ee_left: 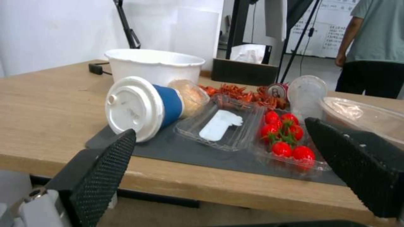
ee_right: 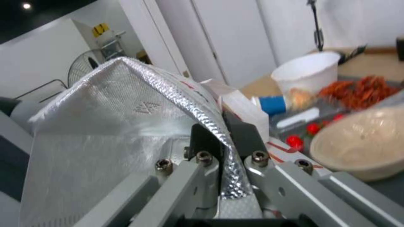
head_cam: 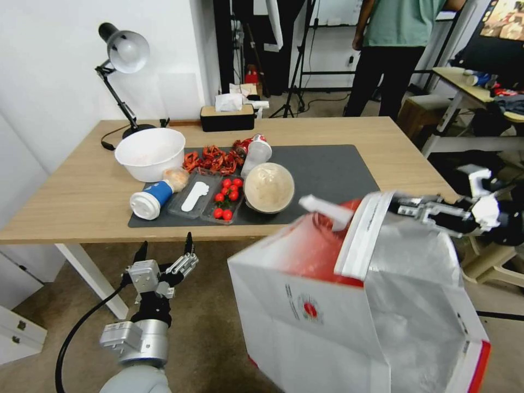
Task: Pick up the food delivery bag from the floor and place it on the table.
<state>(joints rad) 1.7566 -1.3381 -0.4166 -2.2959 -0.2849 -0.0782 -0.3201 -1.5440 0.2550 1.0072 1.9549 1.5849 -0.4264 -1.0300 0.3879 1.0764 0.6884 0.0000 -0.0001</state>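
Carpeted floor (head_cam: 218, 338) lies below a wood table (head_cam: 71, 191) with a grey mat (head_cam: 327, 169). On the mat: white bowl (head_cam: 150, 153), covered round bowl (head_cam: 269, 187), tipped blue cup (head_cam: 152, 198), tomato tray (head_cam: 226, 197). Bag (head_cam: 327, 305) hangs clear of the floor at the table's near right corner, mouth open, foil lining exposed. Right gripper (head_cam: 401, 206) is clamped on the bag's upper rim, jaws pinching the foil edge. Left gripper (head_cam: 166, 256) idles below the table's front edge, jaws wide, holding nothing.

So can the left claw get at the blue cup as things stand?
Probably yes: the left claw is open, just below the table edge, facing the blue cup lying near that edge, with nothing between them.
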